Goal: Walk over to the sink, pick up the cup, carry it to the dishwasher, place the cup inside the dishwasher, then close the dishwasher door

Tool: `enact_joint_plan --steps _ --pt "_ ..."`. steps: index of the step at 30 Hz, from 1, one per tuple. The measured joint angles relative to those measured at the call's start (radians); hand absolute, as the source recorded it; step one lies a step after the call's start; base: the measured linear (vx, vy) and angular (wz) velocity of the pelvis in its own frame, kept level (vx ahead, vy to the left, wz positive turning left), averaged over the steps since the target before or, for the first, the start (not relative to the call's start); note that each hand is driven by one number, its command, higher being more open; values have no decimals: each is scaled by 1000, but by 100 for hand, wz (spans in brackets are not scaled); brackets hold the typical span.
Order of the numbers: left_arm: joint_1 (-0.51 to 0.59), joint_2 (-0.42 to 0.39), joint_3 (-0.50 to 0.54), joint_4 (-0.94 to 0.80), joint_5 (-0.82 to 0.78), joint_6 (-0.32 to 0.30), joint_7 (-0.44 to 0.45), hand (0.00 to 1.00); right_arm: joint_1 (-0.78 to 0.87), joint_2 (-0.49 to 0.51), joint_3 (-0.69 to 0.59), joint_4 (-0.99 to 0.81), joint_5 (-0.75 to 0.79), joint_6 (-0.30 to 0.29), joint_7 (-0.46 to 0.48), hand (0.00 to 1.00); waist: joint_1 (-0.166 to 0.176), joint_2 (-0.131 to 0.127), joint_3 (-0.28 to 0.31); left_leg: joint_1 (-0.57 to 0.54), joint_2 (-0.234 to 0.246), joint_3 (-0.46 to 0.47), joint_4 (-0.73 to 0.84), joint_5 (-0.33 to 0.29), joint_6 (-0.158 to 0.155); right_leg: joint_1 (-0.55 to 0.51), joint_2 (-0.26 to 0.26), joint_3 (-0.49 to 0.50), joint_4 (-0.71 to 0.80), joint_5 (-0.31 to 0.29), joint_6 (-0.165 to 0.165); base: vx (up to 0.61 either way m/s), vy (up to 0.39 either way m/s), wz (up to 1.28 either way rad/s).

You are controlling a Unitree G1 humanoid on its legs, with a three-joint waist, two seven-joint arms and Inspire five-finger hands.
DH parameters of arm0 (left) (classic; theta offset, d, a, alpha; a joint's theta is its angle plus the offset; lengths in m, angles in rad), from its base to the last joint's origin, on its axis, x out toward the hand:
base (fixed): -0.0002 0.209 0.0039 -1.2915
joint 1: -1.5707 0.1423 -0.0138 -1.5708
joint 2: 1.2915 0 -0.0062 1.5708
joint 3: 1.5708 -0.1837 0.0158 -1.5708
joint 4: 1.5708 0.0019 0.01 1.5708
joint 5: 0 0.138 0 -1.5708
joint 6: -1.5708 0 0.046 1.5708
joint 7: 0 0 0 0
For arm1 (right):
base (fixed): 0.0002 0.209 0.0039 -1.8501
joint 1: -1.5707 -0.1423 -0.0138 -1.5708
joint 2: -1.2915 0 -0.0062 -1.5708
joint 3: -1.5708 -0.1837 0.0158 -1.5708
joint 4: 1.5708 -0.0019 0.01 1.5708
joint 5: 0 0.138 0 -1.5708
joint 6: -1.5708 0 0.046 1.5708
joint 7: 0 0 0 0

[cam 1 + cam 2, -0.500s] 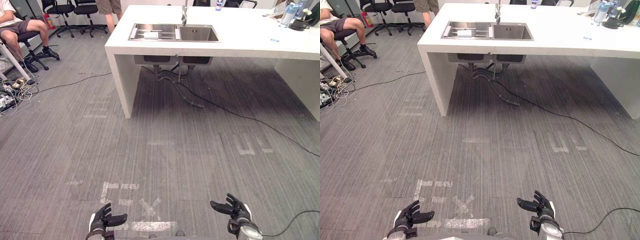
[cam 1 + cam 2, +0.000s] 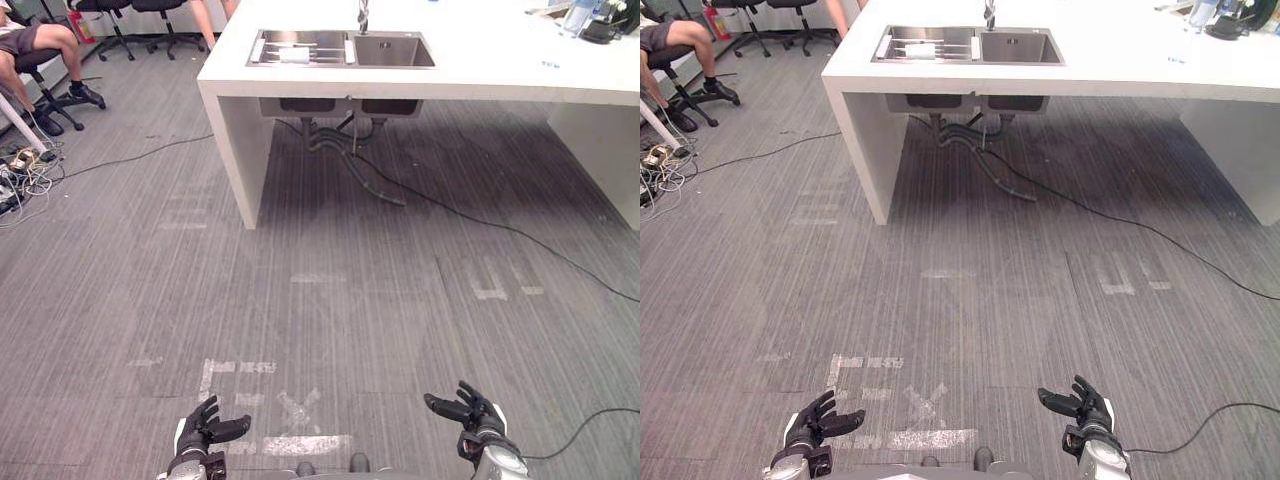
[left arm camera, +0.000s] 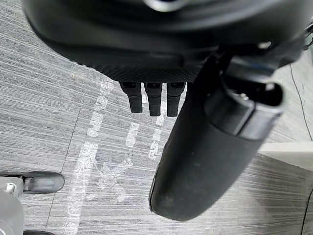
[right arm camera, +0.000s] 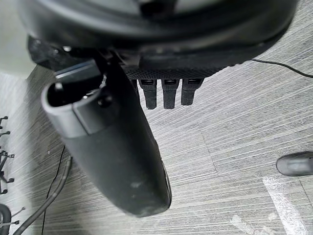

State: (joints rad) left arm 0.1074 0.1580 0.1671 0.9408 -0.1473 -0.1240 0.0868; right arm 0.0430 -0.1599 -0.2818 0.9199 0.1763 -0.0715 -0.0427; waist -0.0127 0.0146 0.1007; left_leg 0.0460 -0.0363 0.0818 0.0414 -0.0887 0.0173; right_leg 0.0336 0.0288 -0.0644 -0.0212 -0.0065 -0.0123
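A double steel sink [image 2: 395, 50] is set in a white counter [image 2: 480, 65] across the floor ahead, with a tap [image 2: 362, 14] behind it. A small white thing [image 2: 297, 55] lies on the rack in its left basin; I cannot tell whether it is the cup. My left hand [image 2: 205, 432] and right hand [image 2: 470, 414] hang low at the near edge, far from the counter. Both are open and hold nothing. The wrist views show straight fingers [image 3: 151, 98] [image 4: 166, 93] over grey floor.
A seated person [image 2: 35, 42] and office chairs [image 2: 150, 12] are at the far left, with tangled cables [image 2: 25, 170] on the floor. Pipes [image 2: 345, 140] hang under the sink. A black cable [image 2: 500, 232] crosses the floor. White tape marks [image 2: 290, 415] lie between my hands.
The camera has moved forward, so the counter and sink sit closer and higher in view. Both hands keep the same open pose.
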Motion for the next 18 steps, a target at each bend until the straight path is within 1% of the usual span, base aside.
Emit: enact_joint_plan --steps 2,4,5,6,7,8,9,10,11,12,13,14,15,16,17,18 --pt "-2 -1 0 -7 -8 0 0 90 -4 4 0 0 0 0 -1 90 0 0 1 -5 1 7 6 -5 -3 -4 0 5 0 -1 1 49 9 -10" --pt "-1 -7 0 -43 -12 0 1 90 -4 6 -3 -4 0 0 -3 90 1 1 4 -24 5 8 38 -34 2 -10 3 6 4 -9 6 41 17 -3" --pt "0 -11 -1 -73 -19 -1 1 90 -4 10 -15 -15 0 0 -5 90 4 3 7 -48 10 12 72 -63 5 -35 5 7 39 -37 11 28 22 -5" --pt "0 -14 -1 -89 -20 -1 1 90 -4 13 -21 -25 0 0 -6 90 9 4 12 -61 12 14 93 -78 12 -58 5 8 82 -64 13 16 19 -9" --pt "4 -15 -6 -123 -26 -1 2 90 -3 17 -23 -38 0 0 -12 90 16 0 22 -83 12 19 140 -110 20 -116 -3 7 208 -134 20 22 18 -11" --pt "10 -13 -19 -148 -32 -2 4 90 -2 17 -23 -41 0 0 -17 90 22 -10 30 -90 3 29 177 -141 27 -169 -23 5 338 -203 37 42 22 -12" --pt "14 -13 -25 -154 -32 -2 5 90 -1 16 -23 -41 0 0 -21 90 21 -15 32 -90 -3 33 189 -156 34 -193 -34 -1 398 -230 47 93 25 -17" --pt "17 -14 -38 -155 -36 -3 9 90 -1 16 -21 -44 0 0 -25 90 23 -18 36 -85 -11 38 197 -180 50 -232 -52 -24 497 -253 53 162 9 -7" --pt "20 -12 -55 -158 -45 -3 22 90 0 19 -10 -53 0 2 -27 90 14 -15 54 -60 -12 28 207 -205 63 -322 -79 -66 697 -267 58 201 -1 0" --pt "21 -9 -60 -158 -49 -2 25 90 4 22 -5 -54 0 4 -27 90 8 -18 58 -49 -12 24 208 -212 68 -345 -87 -81 735 -283 53 298 -13 9" --pt "22 -7 -60 -158 -51 -1 28 90 9 24 7 -60 0 10 -27 90 8 -18 63 -30 -7 20 207 -227 67 -373 -96 -100 745 -298 39 377 -28 9" --pt "16 -8 -61 -158 -52 -1 38 90 2 22 17 -64 0 10 -25 90 -2 -12 84 5 10 16 203 -240 56 -401 -99 -132 716 -301 33 407 -38 13" --pt "10 -9 -60 -158 -55 -1 41 90 -1 22 21 -67 0 10 -24 90 -10 -1 93 29 31 7 197 -248 42 -427 -91 -154 666 -299 32 470 -68 22" --pt "1 -8 -60 -157 -62 -1 43 90 -2 18 28 -69 0 10 -23 90 -17 12 99 56 57 -4 167 -251 30 -460 -77 -172 592 -283 34 536 -106 42" --pt "-22 -5 -61 -148 -67 -3 45 90 -3 12 34 -74 0 10 -23 90 -31 22 106 95 82 -24 121 -245 9 -494 -59 -177 464 -217 43 707 -164 60" --pt "-41 -2 -66 -139 -68 -3 47 90 4 5 34 -82 0 10 -25 90 -38 17 105 127 93 -47 100 -251 -22 -513 -55 -155 355 -86 35 636 -168 64"
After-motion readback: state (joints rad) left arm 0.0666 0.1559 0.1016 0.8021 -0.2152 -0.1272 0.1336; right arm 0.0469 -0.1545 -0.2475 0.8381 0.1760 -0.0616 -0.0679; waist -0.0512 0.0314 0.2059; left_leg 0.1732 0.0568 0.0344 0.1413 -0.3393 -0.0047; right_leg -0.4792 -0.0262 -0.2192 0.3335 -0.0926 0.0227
